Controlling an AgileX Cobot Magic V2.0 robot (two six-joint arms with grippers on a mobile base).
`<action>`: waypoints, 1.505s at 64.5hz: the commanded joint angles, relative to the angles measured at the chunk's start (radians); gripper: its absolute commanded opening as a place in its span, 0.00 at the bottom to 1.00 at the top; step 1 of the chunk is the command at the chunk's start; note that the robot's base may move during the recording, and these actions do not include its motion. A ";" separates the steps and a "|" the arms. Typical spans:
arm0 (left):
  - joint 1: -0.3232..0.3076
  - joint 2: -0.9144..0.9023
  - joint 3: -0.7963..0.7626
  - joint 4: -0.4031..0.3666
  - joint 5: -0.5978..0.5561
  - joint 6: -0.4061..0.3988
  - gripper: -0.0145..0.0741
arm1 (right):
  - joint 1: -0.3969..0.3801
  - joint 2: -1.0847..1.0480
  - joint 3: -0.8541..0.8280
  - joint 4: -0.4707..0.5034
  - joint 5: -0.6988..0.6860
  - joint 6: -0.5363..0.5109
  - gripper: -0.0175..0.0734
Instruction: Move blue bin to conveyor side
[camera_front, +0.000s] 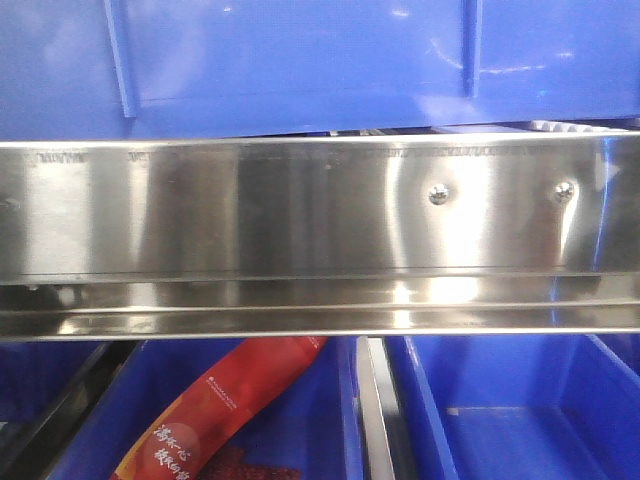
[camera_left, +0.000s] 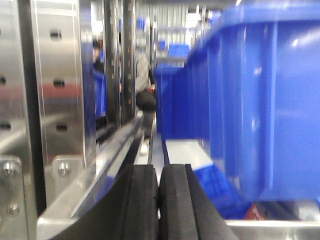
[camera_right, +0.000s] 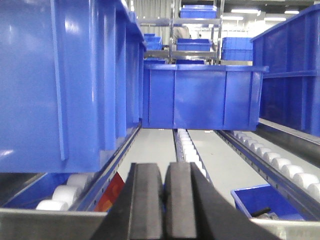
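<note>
The blue bin (camera_front: 300, 60) is a large bright-blue tote with thin vertical ribs. It sits on the rack just behind the steel rail and fills the top of the front view. It is close on the right in the left wrist view (camera_left: 260, 100) and close on the left in the right wrist view (camera_right: 60, 85), resting on white rollers. My left gripper (camera_left: 159, 172) is shut and empty, just left of the bin's side wall. My right gripper (camera_right: 164, 172) is shut and empty, just right of the bin's other side. The conveyor belt is out of view.
A shiny steel rail (camera_front: 300, 210) with two screws crosses in front. Below it stand a blue bin (camera_front: 340, 400) holding a red packet (camera_front: 220, 400) and another blue bin (camera_front: 520, 420). Roller tracks (camera_right: 187, 145) lead to further bins (camera_right: 200, 97). A steel upright (camera_left: 60, 85) stands at the left.
</note>
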 joint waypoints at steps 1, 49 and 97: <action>0.004 -0.004 -0.067 -0.005 -0.003 0.003 0.15 | 0.001 -0.002 -0.042 0.006 -0.032 0.001 0.14; -0.087 0.480 -0.815 -0.010 0.510 0.084 0.74 | 0.001 0.405 -0.710 0.006 0.302 0.001 0.82; -0.229 1.042 -1.419 -0.080 0.907 0.009 0.81 | 0.081 0.967 -1.322 0.006 0.746 0.001 0.82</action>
